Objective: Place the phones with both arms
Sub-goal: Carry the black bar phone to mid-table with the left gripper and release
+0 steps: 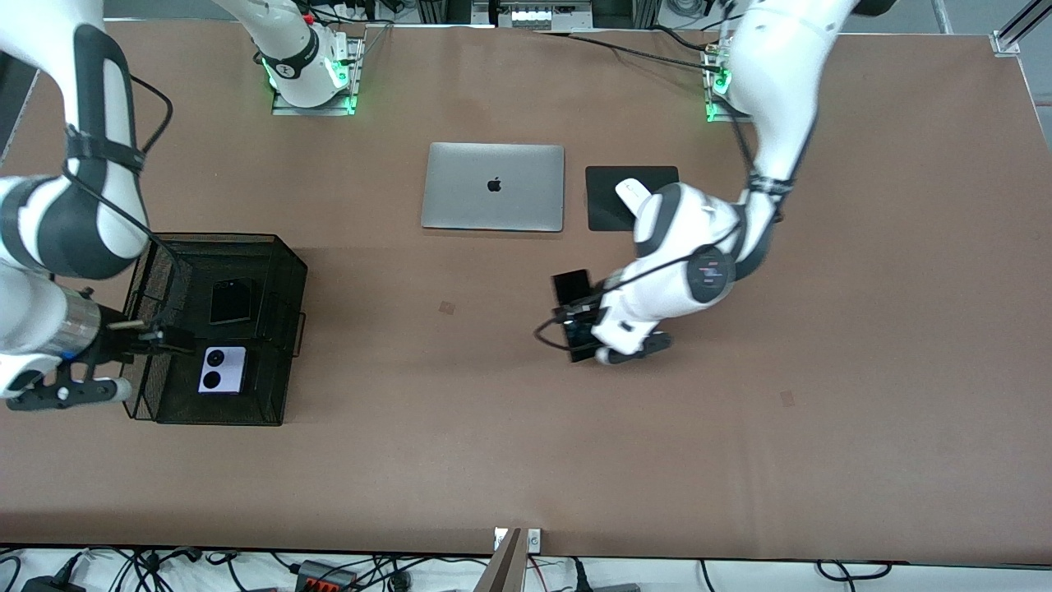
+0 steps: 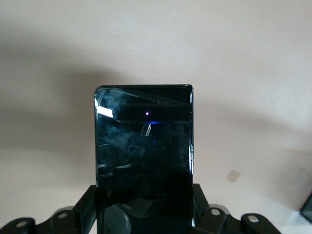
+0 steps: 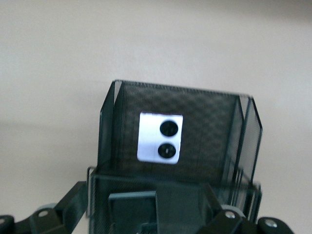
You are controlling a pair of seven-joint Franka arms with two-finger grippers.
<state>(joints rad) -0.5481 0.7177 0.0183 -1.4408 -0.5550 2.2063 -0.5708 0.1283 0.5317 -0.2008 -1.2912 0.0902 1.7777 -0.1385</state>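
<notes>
The long black phone [image 1: 570, 286] sits between the fingers of my left gripper [image 1: 585, 329] near the table's middle. In the left wrist view the phone [image 2: 144, 141] fills the gap and both fingers [image 2: 87, 204] press its long sides. The squarish black phone [image 1: 230, 301] and the lilac phone [image 1: 222, 370] with two black circles lie flat in the black mesh basket [image 1: 222, 238]. My right gripper [image 1: 168, 337] is open and empty at the basket's rim on the right arm's end. The right wrist view shows the lilac phone [image 3: 160, 138] on the basket's floor ahead of that gripper [image 3: 144, 207].
A shut silver laptop [image 1: 493, 187] lies near the bases. Beside it, a black mouse pad [image 1: 608, 210] carries a white mouse [image 1: 633, 190], partly covered by my left arm. The basket's mesh walls [image 3: 243, 146] stand up around the two phones.
</notes>
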